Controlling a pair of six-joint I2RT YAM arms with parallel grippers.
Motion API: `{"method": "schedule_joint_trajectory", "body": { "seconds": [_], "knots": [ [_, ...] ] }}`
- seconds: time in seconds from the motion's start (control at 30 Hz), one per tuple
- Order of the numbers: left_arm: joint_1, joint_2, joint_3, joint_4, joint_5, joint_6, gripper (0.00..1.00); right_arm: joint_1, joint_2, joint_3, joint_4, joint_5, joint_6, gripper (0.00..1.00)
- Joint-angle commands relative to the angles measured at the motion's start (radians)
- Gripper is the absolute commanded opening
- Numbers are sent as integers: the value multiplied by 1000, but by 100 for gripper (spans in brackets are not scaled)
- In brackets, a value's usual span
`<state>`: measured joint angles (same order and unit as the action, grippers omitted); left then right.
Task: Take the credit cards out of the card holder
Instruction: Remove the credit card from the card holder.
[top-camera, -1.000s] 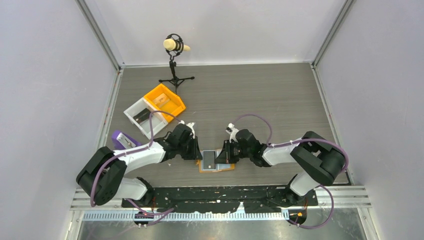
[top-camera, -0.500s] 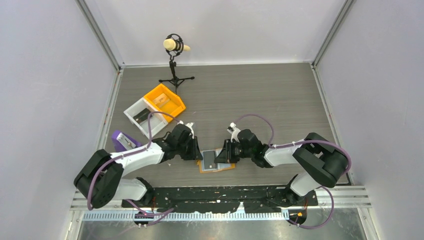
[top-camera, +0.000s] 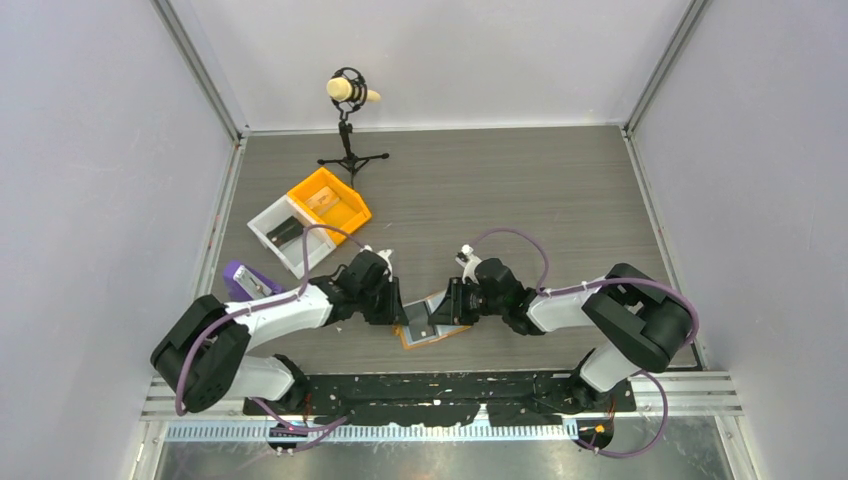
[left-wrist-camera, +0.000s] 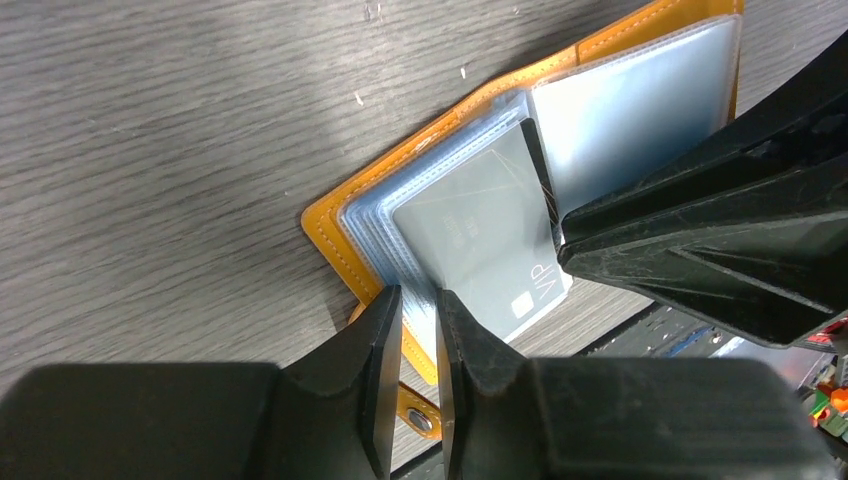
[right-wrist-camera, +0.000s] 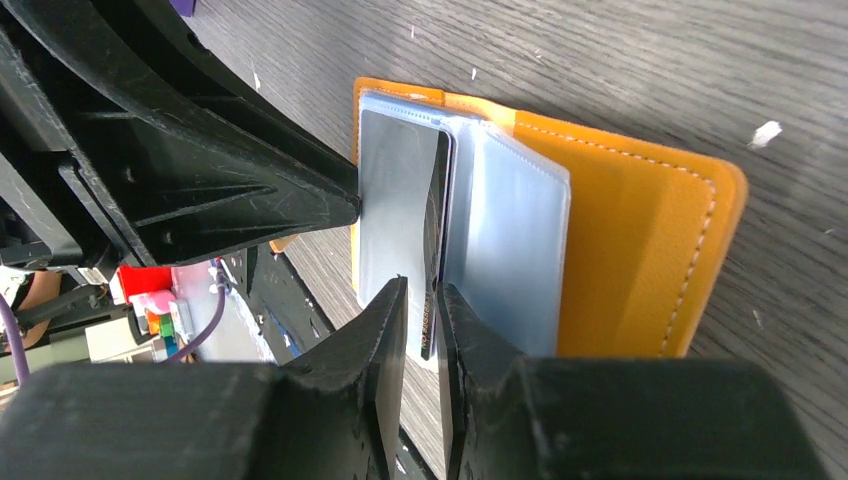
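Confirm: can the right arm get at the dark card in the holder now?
Probably yes: the right gripper straddles the near edge of the dark card. The left gripper meets the holder from the other side, clear of that edge.

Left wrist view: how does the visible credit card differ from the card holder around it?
The credit card is grey with VIP printed on it; the card holder is orange-tan with blue-grey sleeves. The credit card fills about one half; the card holder, open, spans both. The credit card sits in a sleeve; the card holder rests on the table. Both are flat rectangles.
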<state>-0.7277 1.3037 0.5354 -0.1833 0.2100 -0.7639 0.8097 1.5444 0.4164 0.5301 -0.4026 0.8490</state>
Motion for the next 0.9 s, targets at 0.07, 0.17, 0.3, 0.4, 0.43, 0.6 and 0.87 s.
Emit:
{"method": "schedule_joint_trajectory", "body": {
  "seconds": [0.07,0.17,0.3,0.4,0.43,0.6,0.87],
  "knots": [
    [-13,53,36,28,-7,-5,21,-2,12,7,76,-7,18,24],
    [-13,65,37,34,-9,-5,19,-5,15,4,79,-8,23,24],
    [-16,74,37,37,-9,-5,16,-9,20,4,85,-19,29,25],
    [-16,82,38,39,-7,-5,13,-10,20,2,83,-12,32,28],
    [-16,85,38,43,-4,-5,12,-11,20,2,77,-9,31,29],
    [-19,90,39,57,15,-6,8,-12,22,7,64,-2,26,29],
    [-26,110,39,96,39,-26,6,-16,40,-24,195,-54,61,24]
  ]
}}
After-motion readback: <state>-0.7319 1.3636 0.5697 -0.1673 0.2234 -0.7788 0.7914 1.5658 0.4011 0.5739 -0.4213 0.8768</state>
